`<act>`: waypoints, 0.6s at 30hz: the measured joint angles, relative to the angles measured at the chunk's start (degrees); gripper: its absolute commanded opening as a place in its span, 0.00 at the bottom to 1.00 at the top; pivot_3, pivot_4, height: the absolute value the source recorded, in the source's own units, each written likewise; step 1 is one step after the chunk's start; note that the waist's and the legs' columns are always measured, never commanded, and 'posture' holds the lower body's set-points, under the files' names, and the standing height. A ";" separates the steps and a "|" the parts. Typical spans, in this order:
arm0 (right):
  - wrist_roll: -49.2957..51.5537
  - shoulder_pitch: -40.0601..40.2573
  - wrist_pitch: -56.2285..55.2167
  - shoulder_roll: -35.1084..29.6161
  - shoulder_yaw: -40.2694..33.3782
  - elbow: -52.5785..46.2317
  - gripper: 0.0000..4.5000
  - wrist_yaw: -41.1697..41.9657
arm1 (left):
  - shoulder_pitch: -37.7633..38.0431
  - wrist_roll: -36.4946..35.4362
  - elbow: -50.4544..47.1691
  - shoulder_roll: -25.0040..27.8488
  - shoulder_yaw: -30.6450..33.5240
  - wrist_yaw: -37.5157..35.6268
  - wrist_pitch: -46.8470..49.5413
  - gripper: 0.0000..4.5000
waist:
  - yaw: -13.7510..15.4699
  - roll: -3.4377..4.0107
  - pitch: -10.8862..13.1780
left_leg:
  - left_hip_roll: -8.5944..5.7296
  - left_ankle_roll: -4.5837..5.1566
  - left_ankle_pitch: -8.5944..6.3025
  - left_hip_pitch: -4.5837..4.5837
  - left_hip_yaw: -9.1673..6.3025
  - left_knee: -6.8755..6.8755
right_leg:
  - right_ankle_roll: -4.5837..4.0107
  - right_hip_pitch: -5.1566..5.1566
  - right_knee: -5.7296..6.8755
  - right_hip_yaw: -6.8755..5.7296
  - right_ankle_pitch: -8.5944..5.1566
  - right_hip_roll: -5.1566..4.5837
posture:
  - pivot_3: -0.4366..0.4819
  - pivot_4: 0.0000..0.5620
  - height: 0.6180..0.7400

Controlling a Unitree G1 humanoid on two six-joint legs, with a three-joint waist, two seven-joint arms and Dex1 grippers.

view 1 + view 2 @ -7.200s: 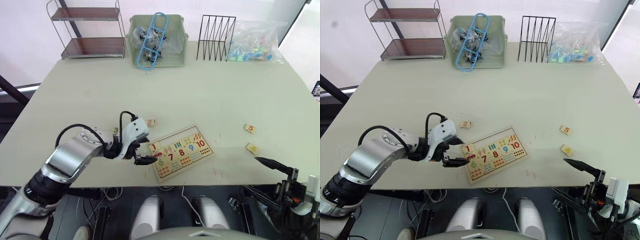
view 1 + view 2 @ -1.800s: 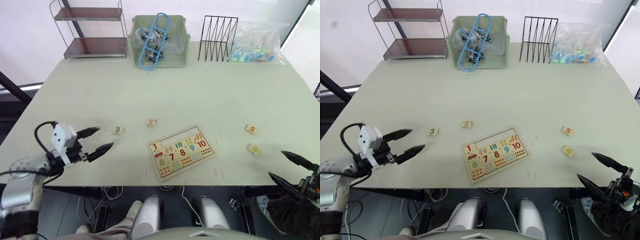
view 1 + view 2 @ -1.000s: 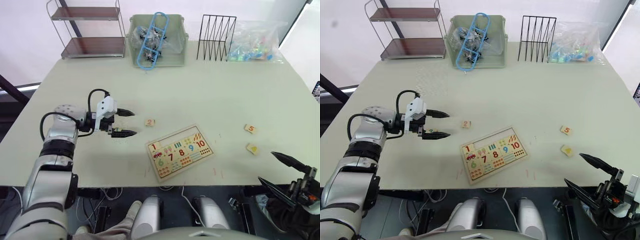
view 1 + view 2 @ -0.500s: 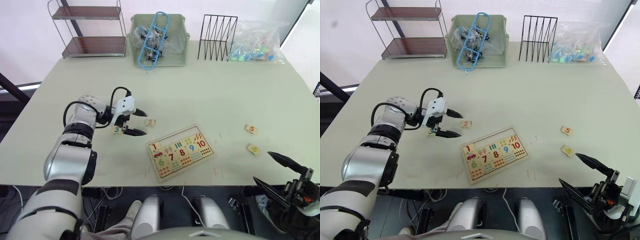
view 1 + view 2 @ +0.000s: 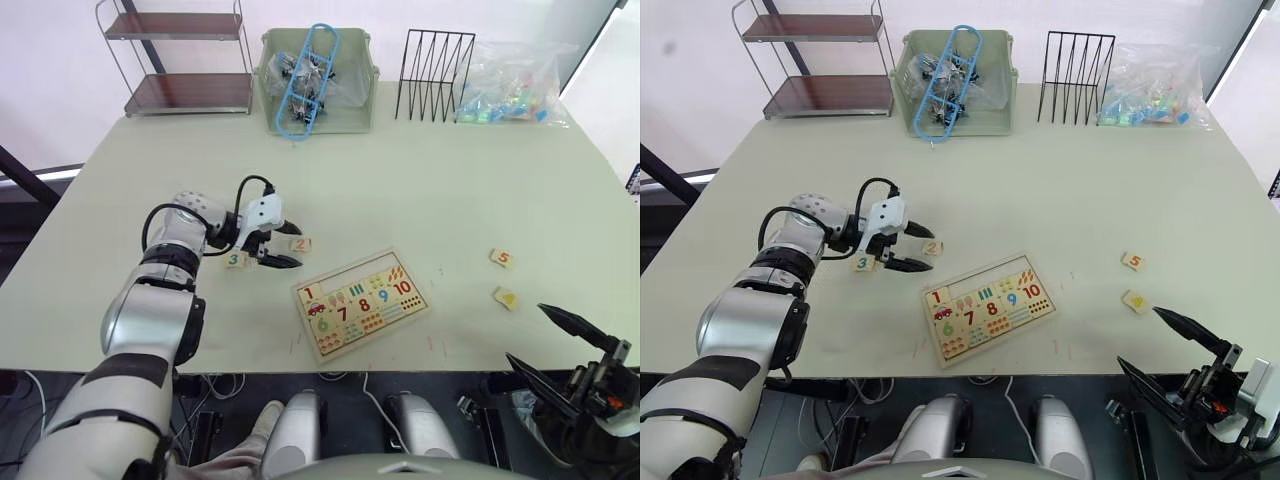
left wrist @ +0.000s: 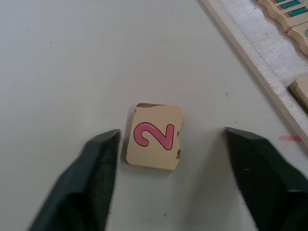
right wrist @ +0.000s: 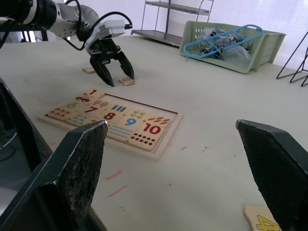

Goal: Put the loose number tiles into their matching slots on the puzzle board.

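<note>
Head views
Left gripper (image 5: 289, 246): left of centre, fingers spread wide, nothing between them, tips flanking tile 2.
Tile 2 (image 5: 301, 244): flat on the table (image 5: 420, 190), just above the board's upper left corner.
Tile 3 (image 5: 235, 260): left of tile 2, beside the gripper's wrist.
Board (image 5: 361, 303): lower centre, turned slightly; tile 1 (image 5: 309, 294) sits in the leftmost slot of the top row, only the slots (image 5: 350, 274) for 2 to 5 bare.
Tile 5 (image 5: 501, 258): right side, well apart from the board.
Tile 4 (image 5: 506, 297): just below tile 5, near the right gripper.
Right gripper (image 5: 558, 346): lower right corner, fingers splayed apart, empty.
Back edge: shelf (image 5: 180, 60) upper left, basket (image 5: 316, 80) upper centre, wire rack (image 5: 432, 75) and clear bag (image 5: 510, 80) upper right.

Left wrist view
Tile 2 (image 6: 155, 136): centre of frame, pink numeral, chipped edges.
Fingers (image 6: 84, 190): 1 at each lower corner, apart from the tile on either side, not touching it.
Board (image 6: 267, 91): rim runs along the upper right.

Right wrist view
Fingers (image 7: 72, 173): wide apart at the lower corners, gripping nothing.
Board (image 7: 115, 121): left of centre, numerals 6 to 10 legible.
Left gripper (image 7: 115, 73): upper left, over tile 2 (image 7: 127, 81).
Tile 4 (image 7: 262, 221): lower right edge.
Basket (image 7: 231, 45): upper centre right.
</note>
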 measured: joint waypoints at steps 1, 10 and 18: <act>-0.02 0.00 0.00 0.00 0.03 0.00 1.00 -0.21 | 0.00 0.05 0.01 0.02 0.00 -0.05 0.00 0.43 | 0.00 0.00 0.00 | 0.00 0.00 0.00 0.01 0.00 0.00 | -0.01 0.00 0.01 0.00 0.00 0.00 | 0.48 0.27 1.00; -0.09 -0.31 0.00 -0.13 0.97 -0.02 1.00 -0.46 | 0.05 0.16 0.02 0.27 0.00 -0.62 0.00 0.21 | -0.06 0.00 0.00 | 0.00 0.00 0.00 0.01 0.00 0.00 | -0.02 0.00 0.01 0.00 0.01 0.00 | 0.48 0.27 1.00; 0.18 -2.49 0.15 -1.62 1.60 0.23 1.00 0.20 | 0.04 -0.35 0.02 0.41 0.94 -0.42 2.57 0.21 | -0.16 0.00 0.00 | 0.00 0.00 0.00 0.01 0.01 0.00 | -0.02 0.00 0.02 0.00 0.01 0.01 | 0.48 0.27 1.00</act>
